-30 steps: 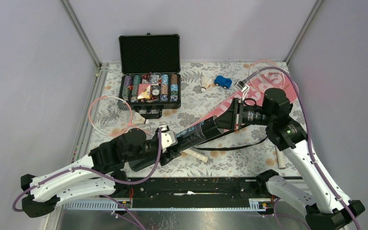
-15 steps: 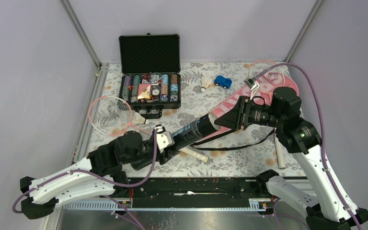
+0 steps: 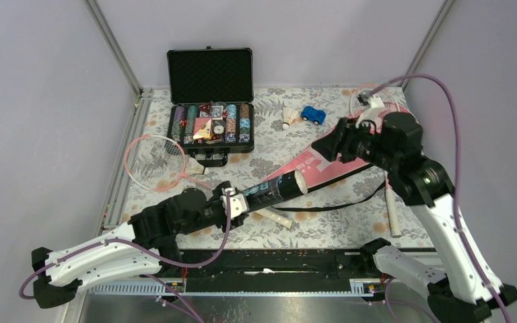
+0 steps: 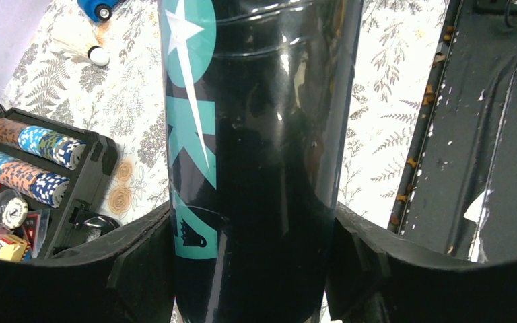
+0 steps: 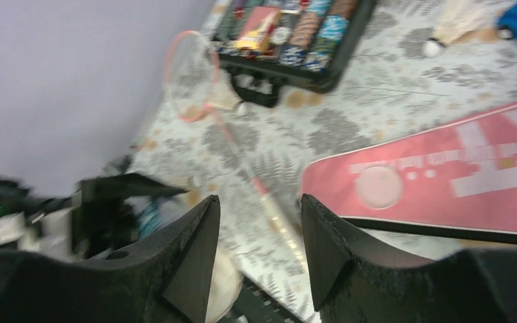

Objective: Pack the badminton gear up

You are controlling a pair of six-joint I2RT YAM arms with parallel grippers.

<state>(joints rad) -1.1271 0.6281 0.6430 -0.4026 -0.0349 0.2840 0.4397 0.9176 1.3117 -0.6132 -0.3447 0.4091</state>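
Note:
My left gripper (image 3: 241,202) (image 4: 256,269) is shut on the black tube with teal print (image 3: 276,189) (image 4: 256,134), holding it slanted above the table. The tube's open mouth (image 3: 301,182) shows white inside. Up and to the right of that mouth, my right gripper (image 3: 328,142) (image 5: 259,202) hangs open and holds nothing. Under it lies the pink racket cover (image 3: 350,160) (image 5: 458,182) with its black strap (image 3: 340,204). One pink racket (image 3: 153,161) (image 5: 195,81) lies at the left. Another's frame (image 3: 375,91) shows at the back right. A white shuttlecock (image 3: 286,118) (image 4: 81,48) (image 5: 451,27) lies at the back.
An open black poker chip case (image 3: 210,124) (image 4: 33,161) (image 5: 296,47) stands at the back left. A small blue toy car (image 3: 314,115) (image 4: 101,8) sits beside the shuttlecock. A white handle (image 3: 392,212) lies near the right front. Grey walls close in both sides.
My right gripper has opened and drawn back up and to the right, away from the tube's mouth. The left arm has shifted the tube slightly lower.

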